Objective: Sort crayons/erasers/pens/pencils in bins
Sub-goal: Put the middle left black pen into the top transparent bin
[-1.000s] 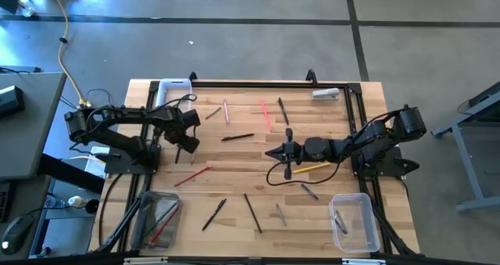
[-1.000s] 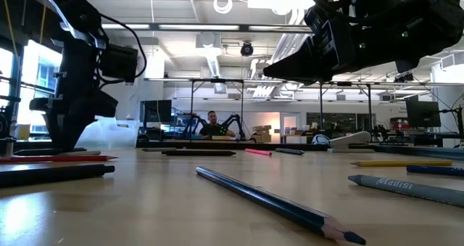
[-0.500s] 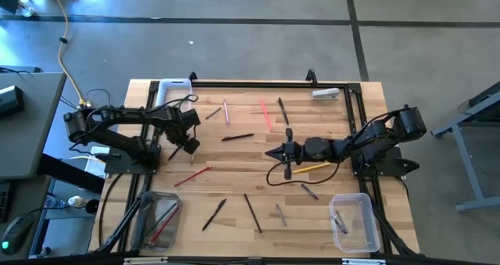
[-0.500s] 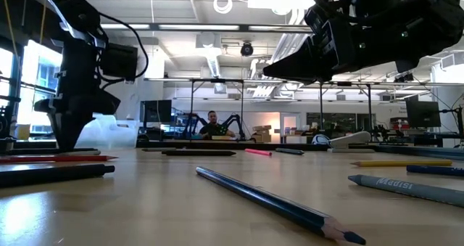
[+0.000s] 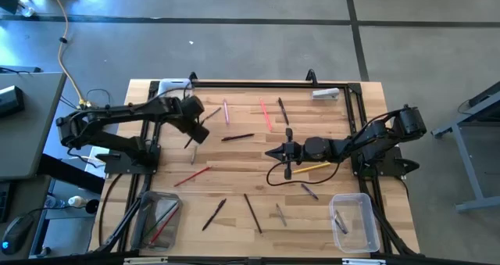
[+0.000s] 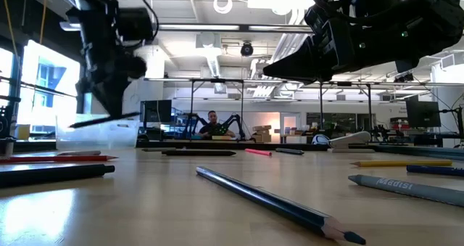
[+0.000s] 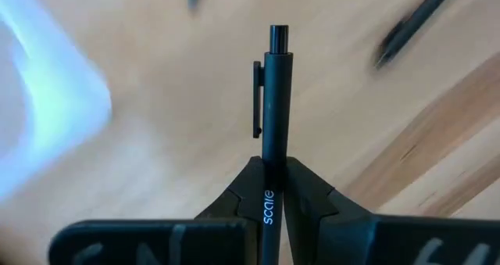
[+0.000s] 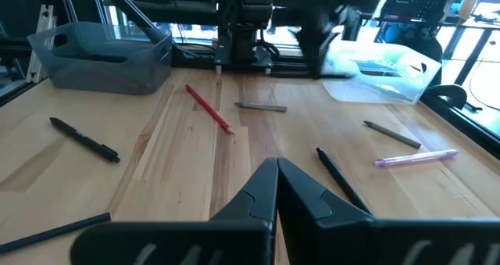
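Left wrist view: black pen [image 7: 277, 109] is clamped between closed jaws of left gripper [image 7: 269, 188].
High view: pen is held above table [image 5: 234, 167], upper left.
Right gripper [image 5: 275, 152]: clenched, nothing held, centre.

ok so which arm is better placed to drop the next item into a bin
Left. The left gripper is shut on a black clip pen and lifted off the table, near the white-rimmed clear bin. The right gripper is shut on nothing, hovering mid-table.
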{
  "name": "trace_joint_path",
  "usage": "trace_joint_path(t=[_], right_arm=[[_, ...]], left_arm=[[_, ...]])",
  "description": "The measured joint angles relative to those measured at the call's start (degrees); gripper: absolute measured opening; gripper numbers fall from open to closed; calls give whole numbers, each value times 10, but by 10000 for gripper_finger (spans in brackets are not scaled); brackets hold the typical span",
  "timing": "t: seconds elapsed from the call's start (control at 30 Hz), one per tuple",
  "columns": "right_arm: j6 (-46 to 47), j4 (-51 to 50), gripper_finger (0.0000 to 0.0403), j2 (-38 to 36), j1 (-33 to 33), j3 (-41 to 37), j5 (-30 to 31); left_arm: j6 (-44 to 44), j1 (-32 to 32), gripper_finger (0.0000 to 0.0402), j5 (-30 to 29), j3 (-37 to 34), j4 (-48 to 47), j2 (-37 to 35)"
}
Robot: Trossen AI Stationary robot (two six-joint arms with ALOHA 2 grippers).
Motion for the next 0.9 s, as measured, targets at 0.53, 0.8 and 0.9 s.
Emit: trace_joint_path(t=[0.53, 0.8, 0.9], right_arm=[[1, -10, 0, 0, 0, 0, 0], [1, -9, 0, 0, 0, 0, 0], [1, -6, 0, 0, 0, 0, 0]], left_arm=[[91, 93, 14, -135, 130, -64, -15], [144, 190, 14, -170, 129, -37, -12], [161, 212, 14, -166, 128, -18, 3]])
